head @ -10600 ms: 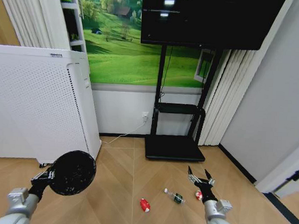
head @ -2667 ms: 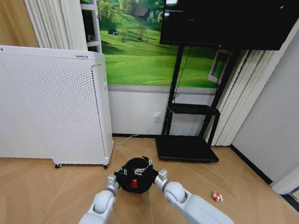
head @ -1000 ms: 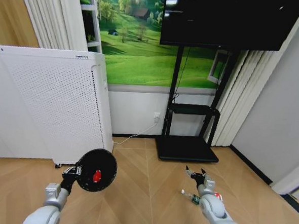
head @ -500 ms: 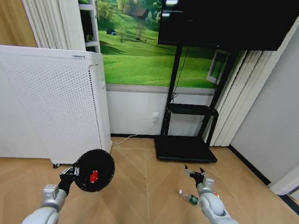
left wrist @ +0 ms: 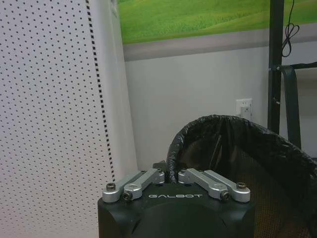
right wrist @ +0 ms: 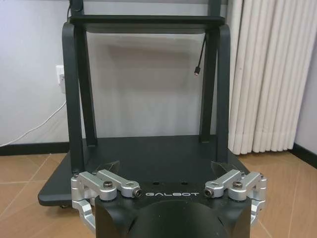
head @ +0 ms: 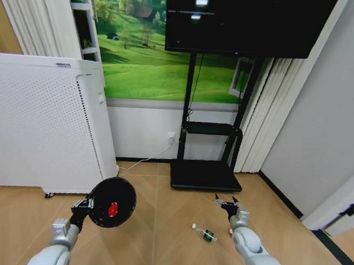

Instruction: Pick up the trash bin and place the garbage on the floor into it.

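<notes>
Trash bin (head: 112,202) first: the small black wastebasket is off the floor, carried low on the robot's left side in front of the white perforated cabinet (head: 39,124), its mouth tipped toward the head camera. The left gripper (head: 81,206) has it by the rim; in the left wrist view the fingers are pinched together on the black liner edge. Inside the bin sits a red piece of litter (head: 113,209), so by my reckoning one bit of garbage is already in.

On the wooden floor (head: 158,239) lies the clear bottle with a green label (head: 204,233), on its side, between the two arms and nearer the right one. The right gripper (head: 227,203) is held out low over the floor with its fingers spread wide and nothing between them, pointed toward the black TV stand (head: 206,170); its base fills the middle of the right wrist view. The bottle is just beside that arm, a little to its left, not touched.

I'd judge the job about a third done: bin lifted, red piece dropped in, bottle not yet collected. The red-and-white piece just peeks out at the left edge of the right arm, mostly hidden behind it.
</notes>
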Available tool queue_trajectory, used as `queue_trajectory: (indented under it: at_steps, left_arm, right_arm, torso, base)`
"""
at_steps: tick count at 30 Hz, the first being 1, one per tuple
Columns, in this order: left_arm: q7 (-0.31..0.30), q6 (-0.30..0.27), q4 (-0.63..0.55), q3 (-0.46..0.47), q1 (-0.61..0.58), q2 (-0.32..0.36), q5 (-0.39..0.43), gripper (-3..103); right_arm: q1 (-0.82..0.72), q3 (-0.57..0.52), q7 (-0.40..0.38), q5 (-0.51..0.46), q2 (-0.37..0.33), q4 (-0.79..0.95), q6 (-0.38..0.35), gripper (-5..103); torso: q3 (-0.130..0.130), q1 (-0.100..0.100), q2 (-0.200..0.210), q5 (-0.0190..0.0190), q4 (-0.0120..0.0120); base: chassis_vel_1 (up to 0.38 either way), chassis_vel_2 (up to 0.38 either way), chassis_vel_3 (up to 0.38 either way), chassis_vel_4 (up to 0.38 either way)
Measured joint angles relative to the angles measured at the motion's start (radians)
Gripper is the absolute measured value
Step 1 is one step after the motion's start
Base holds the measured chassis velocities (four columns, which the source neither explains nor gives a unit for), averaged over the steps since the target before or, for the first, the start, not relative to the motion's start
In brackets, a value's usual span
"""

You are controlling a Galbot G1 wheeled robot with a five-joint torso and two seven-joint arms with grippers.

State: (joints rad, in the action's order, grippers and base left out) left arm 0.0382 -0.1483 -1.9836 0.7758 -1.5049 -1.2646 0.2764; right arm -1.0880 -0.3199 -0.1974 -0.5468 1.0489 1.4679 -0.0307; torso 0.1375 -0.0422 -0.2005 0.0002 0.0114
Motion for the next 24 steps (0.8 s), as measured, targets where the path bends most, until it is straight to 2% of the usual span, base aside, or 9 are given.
queue_trajectory:
  at_steps: [2,7,8,10,14,16,24]
  left_arm:
    - [0.000,0.000,0.002,-0.001,0.001,0.000,0.000,7]
    - [-0.001,0.000,0.010,-0.003,-0.002,0.000,-0.006,7]
    - [-0.001,0.000,0.010,-0.003,-0.002,0.000,-0.006,7]
    - [-0.001,0.004,0.024,0.002,-0.004,0.000,-0.010,7]
    - [-0.001,0.005,0.045,0.006,0.001,0.005,-0.010,7]
    - [-0.002,0.006,0.073,0.006,0.016,0.014,-0.008,7]
    - [-0.002,0.006,0.093,-0.012,0.033,0.017,-0.005,7]
  right_arm:
    - [0.010,0.016,0.003,0.007,-0.008,-0.009,0.000,100]
    - [0.074,0.151,0.014,0.043,-0.081,-0.068,-0.023,100]
    - [0.074,0.151,0.014,0.043,-0.081,-0.068,-0.023,100]
    - [0.100,0.249,0.014,0.053,-0.128,-0.097,-0.033,100]
    - [0.109,0.322,0.012,0.063,-0.162,-0.111,-0.037,100]
    - [0.127,0.431,0.008,0.065,-0.200,-0.132,-0.039,100]
    - [0.183,0.606,0.009,0.061,-0.227,-0.186,-0.039,100]
  torso:
    - [0.000,0.000,0.000,0.0000,0.0001]
    - [0.000,0.000,0.000,-0.0003,-0.0007]
    - [0.000,0.000,0.000,-0.0003,-0.0007]
    - [0.000,0.000,0.000,-0.0002,-0.0006]
    - [0.000,0.000,0.000,-0.0001,-0.0001]
    - [0.000,0.000,0.000,-0.0001,0.0004]
    - [0.000,0.000,0.000,-0.0001,-0.0003]
  base:
    - [-0.015,-0.083,0.021,0.023]
    - [0.041,0.061,-0.057,-0.072]
    - [0.053,0.093,-0.070,-0.058]
    - [0.024,0.037,-0.013,-0.020]
    - [0.000,0.000,0.000,0.000]
    - [0.000,0.000,0.000,0.000]
    - [0.000,0.000,0.000,0.000]
